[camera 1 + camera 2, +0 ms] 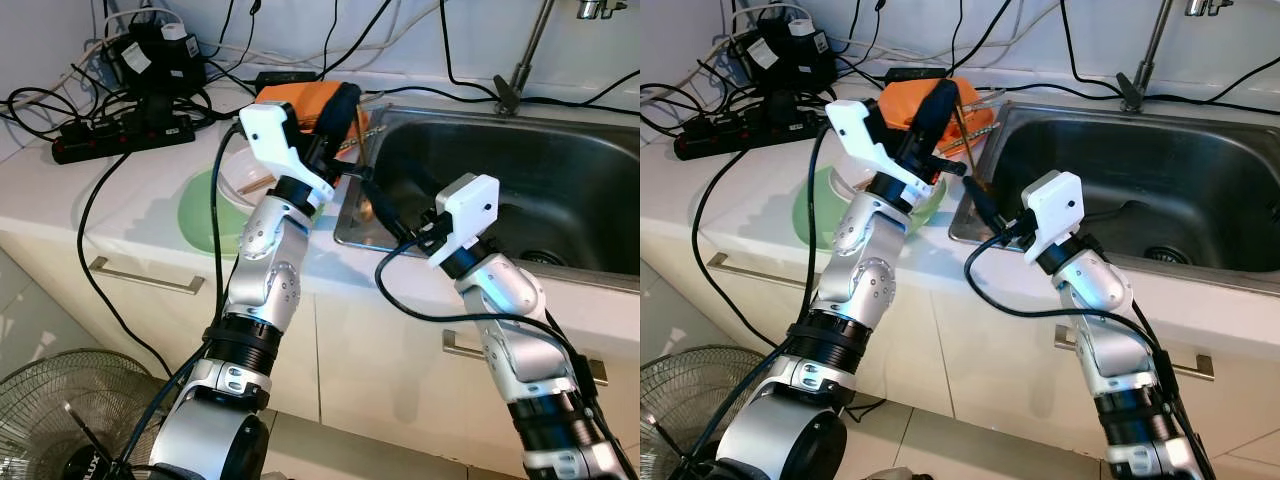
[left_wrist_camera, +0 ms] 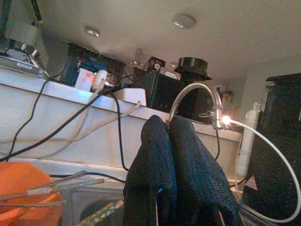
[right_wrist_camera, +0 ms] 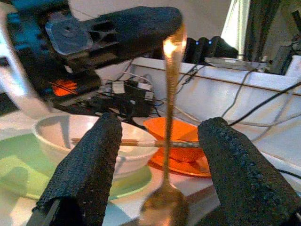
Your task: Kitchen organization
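Observation:
A gold spoon (image 3: 169,94) hangs straight down, its handle pinched at the top by my left gripper (image 3: 171,21), which is shut on it above the counter beside the sink's left rim. My right gripper (image 1: 388,208) reaches in from the sink side and stands open, one finger (image 3: 89,165) on each side of the spoon's bowl without touching it. In the left wrist view the left gripper (image 2: 167,125) has its two fingers pressed together.
A white bowl (image 3: 56,134) with chopsticks across it sits on a green plate (image 1: 195,210). Behind it is an orange dish (image 1: 300,95) holding more chopsticks. The steel sink (image 1: 560,190) and faucet (image 1: 525,50) lie to the right. A power strip (image 1: 120,135) and cables crowd the back left; a fan (image 1: 70,420) stands on the floor.

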Available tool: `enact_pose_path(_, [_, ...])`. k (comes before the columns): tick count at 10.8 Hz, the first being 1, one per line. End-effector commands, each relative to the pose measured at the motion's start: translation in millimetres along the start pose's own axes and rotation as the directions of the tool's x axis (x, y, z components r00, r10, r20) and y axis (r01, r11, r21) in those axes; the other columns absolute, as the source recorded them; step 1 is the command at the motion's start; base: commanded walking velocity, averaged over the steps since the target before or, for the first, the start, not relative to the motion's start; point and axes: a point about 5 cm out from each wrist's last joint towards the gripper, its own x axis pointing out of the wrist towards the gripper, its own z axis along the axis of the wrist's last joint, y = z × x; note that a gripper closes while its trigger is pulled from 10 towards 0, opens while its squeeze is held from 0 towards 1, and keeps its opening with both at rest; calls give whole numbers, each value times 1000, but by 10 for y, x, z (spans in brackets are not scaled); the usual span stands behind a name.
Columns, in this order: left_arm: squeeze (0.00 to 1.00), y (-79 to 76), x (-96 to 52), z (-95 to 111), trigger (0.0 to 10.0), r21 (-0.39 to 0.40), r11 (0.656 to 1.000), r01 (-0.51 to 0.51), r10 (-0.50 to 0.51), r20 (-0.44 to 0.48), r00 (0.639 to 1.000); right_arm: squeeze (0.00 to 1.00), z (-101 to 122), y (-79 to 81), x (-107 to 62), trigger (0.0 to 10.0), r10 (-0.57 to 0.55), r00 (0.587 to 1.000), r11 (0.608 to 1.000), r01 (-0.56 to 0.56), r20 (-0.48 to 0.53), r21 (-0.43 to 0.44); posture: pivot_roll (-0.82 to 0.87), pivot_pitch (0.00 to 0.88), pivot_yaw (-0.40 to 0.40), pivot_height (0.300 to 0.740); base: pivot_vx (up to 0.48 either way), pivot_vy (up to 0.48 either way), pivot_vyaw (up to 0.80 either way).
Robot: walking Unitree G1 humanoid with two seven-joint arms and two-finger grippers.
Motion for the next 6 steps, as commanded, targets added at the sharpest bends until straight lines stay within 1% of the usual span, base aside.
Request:
enact_pose_path(1, [0, -406, 226, -1, 10000, -97, 991, 94, -89, 57, 994, 0, 25, 46, 10, 10000, 24, 1000, 1000, -24, 5, 12, 1, 0, 95, 740, 0, 0, 0])
enact_pose_path(3, [0, -526, 220, -25, 10000, -81, 982, 173, -170, 33, 985, 0, 28, 75, 25, 10000, 24, 1000, 999, -24, 8, 23, 9, 0, 95, 740, 0, 0, 0])
enact_pose_path(6, [0, -637, 197, -47, 10000, -98, 968, 231, -230, 18, 973, 0, 17, 109, 42, 10000, 26, 1000, 999, -26, 0, 35, 18, 0, 93, 740, 0, 0, 0])
